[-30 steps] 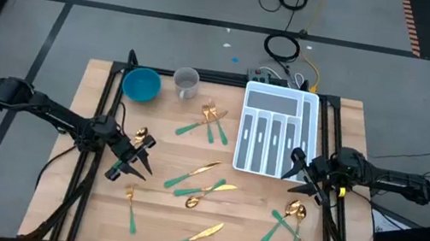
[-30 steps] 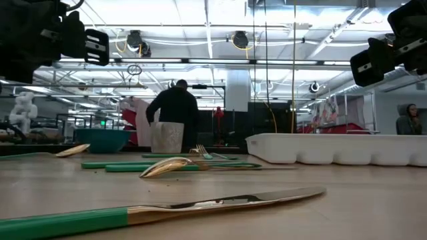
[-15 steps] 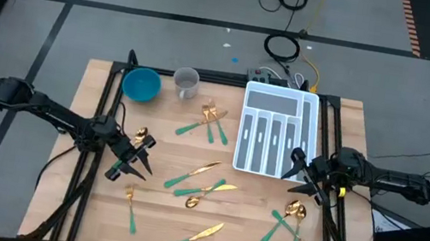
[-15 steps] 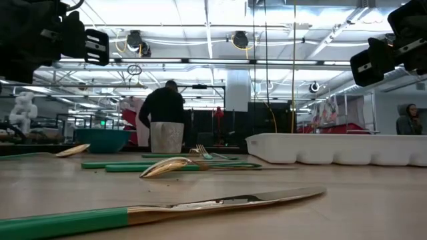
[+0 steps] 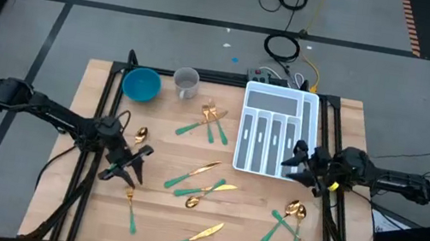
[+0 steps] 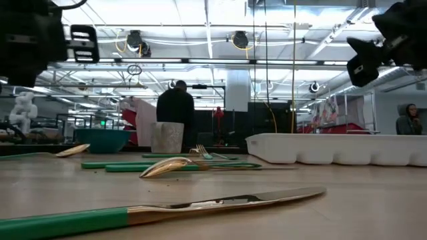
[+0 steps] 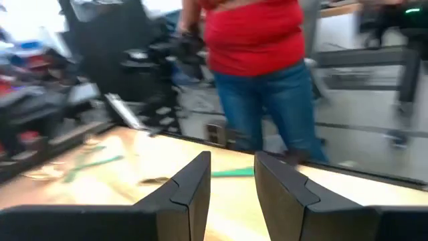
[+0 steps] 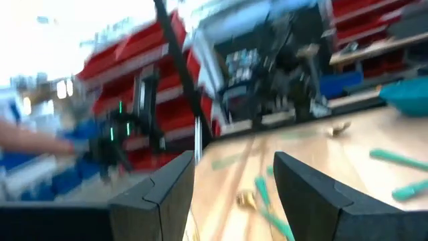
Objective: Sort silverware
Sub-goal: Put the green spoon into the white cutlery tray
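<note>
**Silverware scattered across table; both grippers empty, above the surface**

Left gripper: hovering over the left part of the wooden table, fingers parted with a narrow gap, pinching nothing. Sitting between a lone spoon on the far side and a fork on the near side, touching neither.

Right gripper: hanging over the right edge of the white divided tray, fingers spread apart, gripping nothing. Tray compartments showing no silverware from above.

Silverware lying loose on the table in several groups, gold heads and teal-green handles:
- Far cluster: a fork and other pieces crossing one another, just left of the tray, near the grey cup and the blue bowl.
- Centre group: a knife and a second knife lying almost parallel, with a spoon just beside them.
- Near knife: lying alone at the front edge, appearing in the low view as the closest piece, flat on the wood.
- Right cluster: spoons and a fork overlapping, near the right arm's side, below the tray.

Beyond the table, in the low view: a person in dark clothing standing in the room. In the left wrist view: a person in a red top and jeans standing past the table edge.
</note>
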